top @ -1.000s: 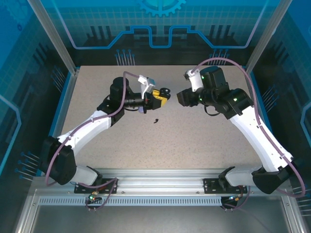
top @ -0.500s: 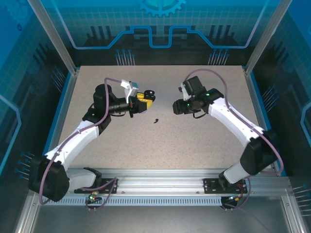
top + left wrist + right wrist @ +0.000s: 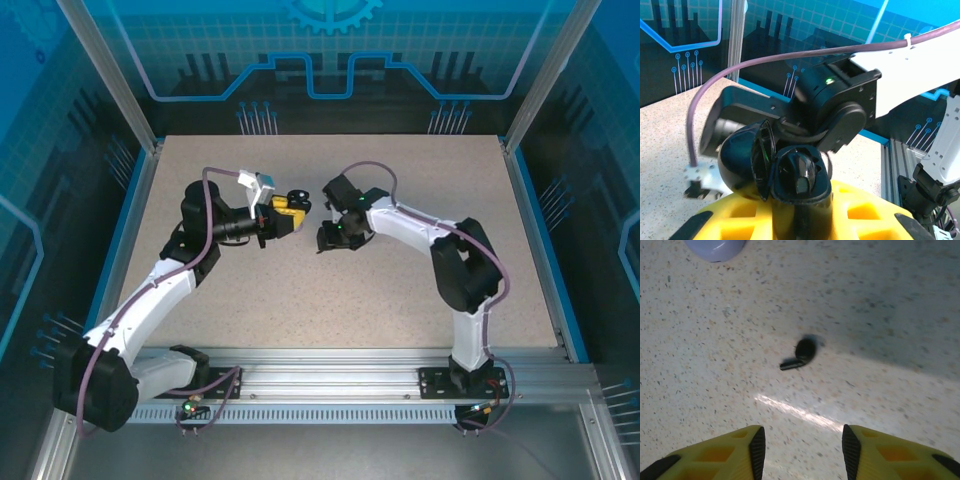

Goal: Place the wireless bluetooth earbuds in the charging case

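The charging case is a round black shell with its lid hinged open to the left. My left gripper is shut on its lower body between yellow fingers. A glossy dark piece sits in one well; I cannot tell if it is an earbud. From above, the case is held off the table at the left gripper's tip. One black earbud lies on the speckled table, stem pointing left. My right gripper hangs open just above and short of it, near the table's middle.
The right arm's dark wrist looms close behind the case in the left wrist view. A pale lavender rounded object sits at the top edge of the right wrist view. Open speckled table spreads around both grippers.
The right arm has swung left and down until its open gripper hangs over the loose earbud. The left arm has drawn back a little to the left, still holding the case.
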